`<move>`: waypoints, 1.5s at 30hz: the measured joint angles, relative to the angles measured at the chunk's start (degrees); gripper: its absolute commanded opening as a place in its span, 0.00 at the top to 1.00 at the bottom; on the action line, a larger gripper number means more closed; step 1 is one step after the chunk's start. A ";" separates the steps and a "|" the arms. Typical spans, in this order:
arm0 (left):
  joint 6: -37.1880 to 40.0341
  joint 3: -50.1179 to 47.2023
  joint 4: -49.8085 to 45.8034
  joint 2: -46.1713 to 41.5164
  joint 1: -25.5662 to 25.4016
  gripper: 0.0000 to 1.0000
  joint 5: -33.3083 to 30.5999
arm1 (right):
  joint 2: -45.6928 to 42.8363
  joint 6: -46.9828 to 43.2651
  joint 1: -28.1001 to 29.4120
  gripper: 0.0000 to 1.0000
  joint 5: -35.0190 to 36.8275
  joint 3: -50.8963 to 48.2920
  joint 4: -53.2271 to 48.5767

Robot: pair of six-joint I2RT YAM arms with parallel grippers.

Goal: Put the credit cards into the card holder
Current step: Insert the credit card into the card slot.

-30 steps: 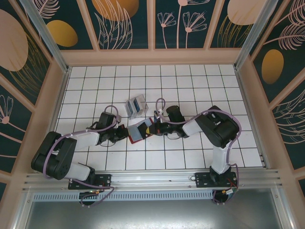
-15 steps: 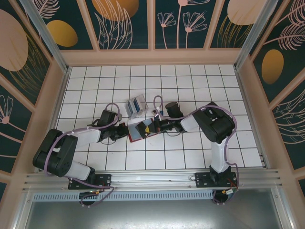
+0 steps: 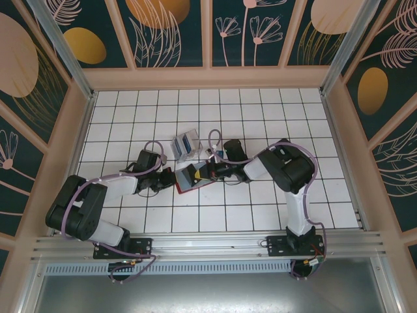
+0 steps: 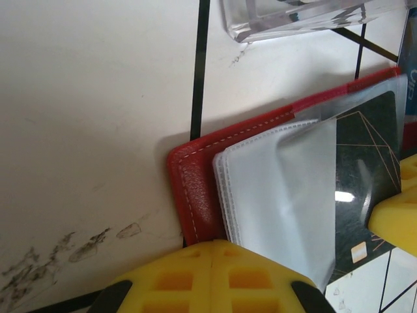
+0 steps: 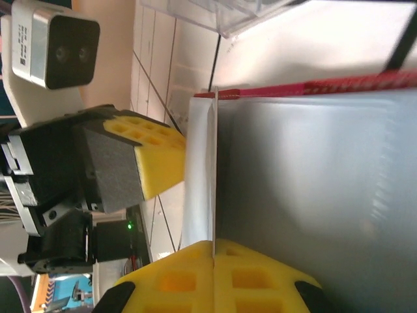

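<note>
Robot lab test cell: gridded white table (image 3: 117,111) walled by decorated panels (image 3: 172,39).

Wore black joint housings and pale grey links, trailed lilac cables (image 3: 151,144), ended in yellow waffle-pitted foam on left claw (image 4: 214,274) and right claw (image 5: 214,277).

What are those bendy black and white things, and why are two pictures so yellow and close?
They are a robot's left arm and right arm, bolted to a tiled table. The wide picture is taken from above. The other two come from small cameras on the wrists, so the yellow pads of the left gripper and right gripper look huge. Both grippers are shut, the left one at the left edge and the right one over the middle of a red card holder lying open on the table. Behind it stands a clear box with blue cards inside. Whether they pinch it is hard to tell.
</note>
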 measured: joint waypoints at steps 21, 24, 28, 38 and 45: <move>0.22 -0.72 1.77 -0.09 0.00 1.00 -0.20 | -6.49 -7.34 3.45 0.67 11.85 -0.17 -9.44; 0.20 -0.70 1.81 -0.04 0.00 1.00 -0.17 | -7.19 -9.75 3.74 0.70 13.46 0.57 -12.72; 0.20 -0.66 1.81 0.09 0.00 1.00 -0.15 | -7.76 -13.57 5.53 0.87 17.88 2.97 -19.19; 0.20 -0.44 1.99 0.26 0.00 1.00 0.02 | -7.23 -18.08 10.58 1.00 24.28 7.82 -28.30; 0.11 -0.48 2.01 -0.04 -0.07 0.79 -0.24 | -7.91 -18.05 11.10 0.89 25.07 7.82 -29.44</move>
